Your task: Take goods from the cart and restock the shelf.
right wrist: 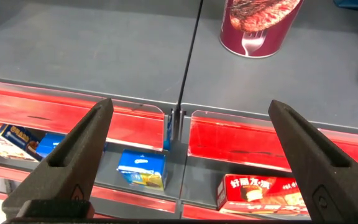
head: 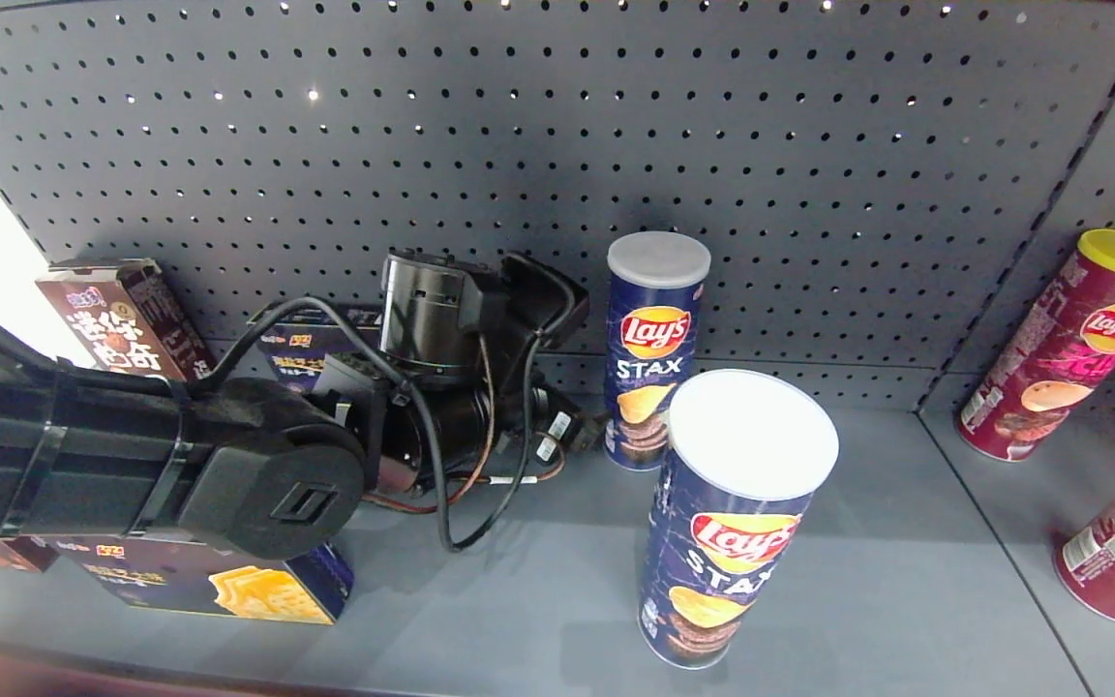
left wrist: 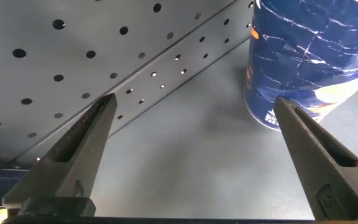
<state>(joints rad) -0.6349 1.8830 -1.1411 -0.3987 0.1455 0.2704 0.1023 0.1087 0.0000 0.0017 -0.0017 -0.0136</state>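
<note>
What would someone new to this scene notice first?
A front blue can stands upright on the shelf, a rear blue can behind it by the pegboard. The left arm lies across the shelf's left side over a blue cracker box, the left gripper open near the rear blue can.

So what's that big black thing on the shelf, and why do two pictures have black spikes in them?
The black thing is a robot's left arm, seen from a camera on its head. It is over a shop shelf with blue chip cans, red cans and snack boxes. The spikes are gripper fingers, like tongs, filmed by a camera on each wrist. The left gripper is open beside a blue can; the right gripper is open before the shelf's red front edge. Neither holds anything.
</note>
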